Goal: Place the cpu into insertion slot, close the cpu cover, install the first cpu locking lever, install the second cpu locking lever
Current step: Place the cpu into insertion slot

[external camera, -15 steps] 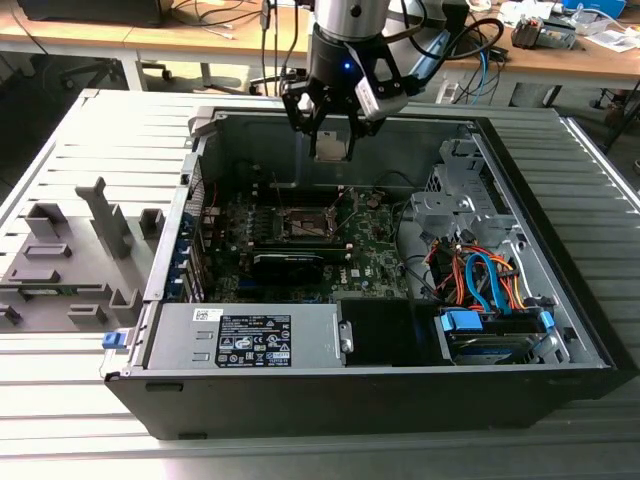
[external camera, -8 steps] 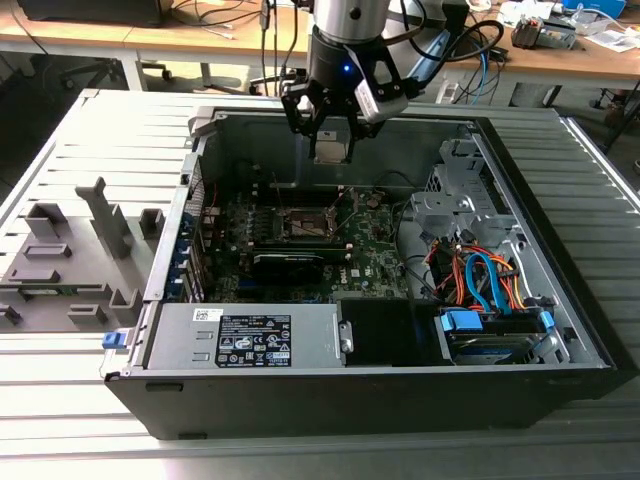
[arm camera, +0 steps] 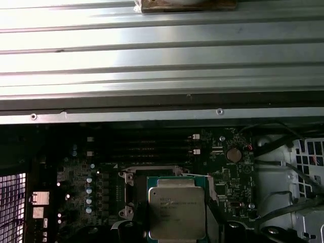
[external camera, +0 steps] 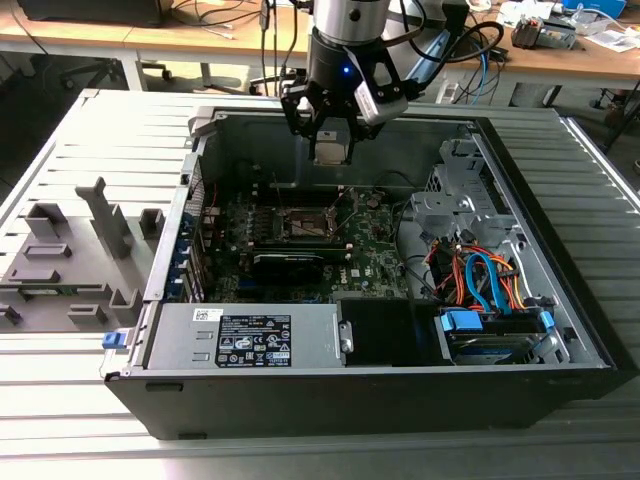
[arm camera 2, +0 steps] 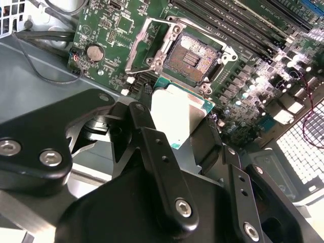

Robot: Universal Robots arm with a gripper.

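Surface first: a ribbed grey metal table (external camera: pixel 110 130), long parallel grooves, dull sheen, glaring bright in the first wrist view. Behind it, along the upper edge of the exterior view, a wooden workbench (external camera: pixel 100 35) strewn with cables. At the exterior view's left, a matte grey plastic fixture (external camera: pixel 70 265) of blocky uprights. Centre frame, an open black computer case (external camera: pixel 350 400), boxy sheet steel, lying on its side. Inside: a green circuit board (external camera: pixel 370 260) dense with small parts, a silver power supply (external camera: pixel 245 335) with a white label along the lower edge, and a tangle of orange and blue cables (external camera: pixel 480 280) at lower right.

Now up to the gripper (external camera: pixel 331 140), upper middle of the exterior view, black and angular, hanging above the board. Part open on the cpu (external camera: pixel 331 150): a flat square chip, pinched at two opposite edges between the black fingers (arm camera 2: pixel 144 126), clear of the board. In the first wrist view, the cpu (arm camera: pixel 177 212) with a dull brushed-silver top and a thin green rim.

Below it, the insertion slot (arm camera 2: pixel 191 56): a square black socket, bare, with a grid of gold contacts glinting at its centre. Beside it, the cpu cover (arm camera 2: pixel 136 48), a thin silver frame with a cut-out middle, swung up and open. Near the cover, a round silver coin battery (arm camera 2: pixel 94 52).
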